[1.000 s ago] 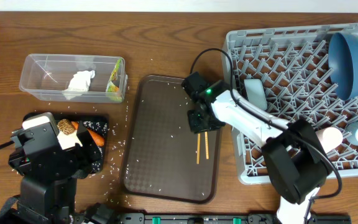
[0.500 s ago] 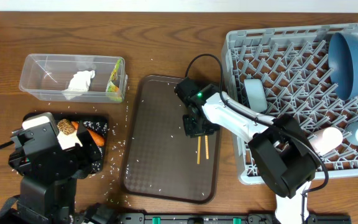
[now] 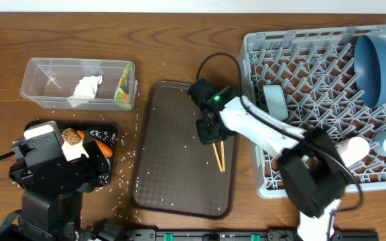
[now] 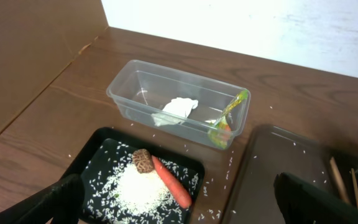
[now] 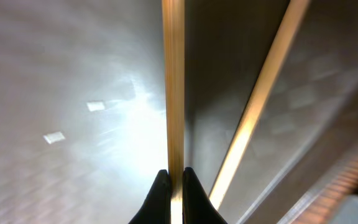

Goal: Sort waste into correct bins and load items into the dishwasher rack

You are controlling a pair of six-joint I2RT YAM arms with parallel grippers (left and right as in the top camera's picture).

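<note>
From above, the right gripper [image 3: 210, 134] sits low over the brown tray [image 3: 173, 181] mid-table, at the chopsticks [image 3: 218, 159], which lie near that tray's right edge, beside the rack [image 3: 313, 73] on the table's right side. In the left wrist view, the left gripper [image 4: 179, 202] hangs with jaws spread wide above the black tray [image 4: 95, 163] holding rice [image 4: 138, 190] and a carrot [image 4: 171, 182]. Behind it, the clear tub [image 4: 123, 102] holds the napkin [image 4: 178, 109]. In the right wrist view, the jaws pinch one chopstick [image 5: 173, 93], and the second chopstick [image 5: 260, 106] slants beside it.

White right arm [image 3: 260, 127], black tool [image 3: 210, 136] (green light [image 3: 214, 100])
</note>
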